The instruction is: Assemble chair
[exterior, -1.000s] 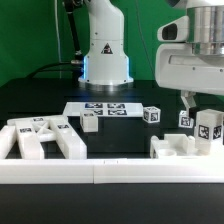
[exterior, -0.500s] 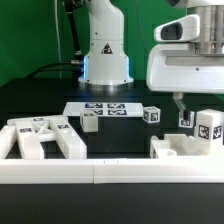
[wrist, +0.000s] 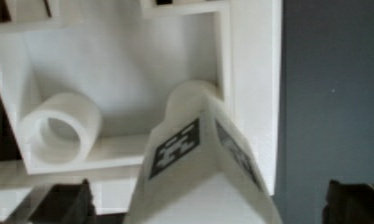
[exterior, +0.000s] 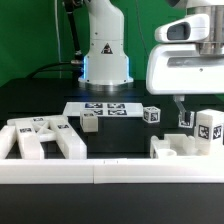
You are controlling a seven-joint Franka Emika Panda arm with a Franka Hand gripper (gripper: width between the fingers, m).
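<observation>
Black tabletop (exterior: pixel 150 98), green backdrop (exterior: pixel 30 30): the gripper (exterior: pixel 194 112) is hovering at the exterior view's right, jaws standing wide apart, nothing clamped, over the chair's tagged post (exterior: pixel 208 127) beside its slab (exterior: pixel 176 148). I'm reckoning it should be centring squarely on the post before closing.

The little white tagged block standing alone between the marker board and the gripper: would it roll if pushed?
Probably not: the small white tagged block has flat faces, so it should slide on the black table rather than roll. It looks rigid and probably light.
</observation>
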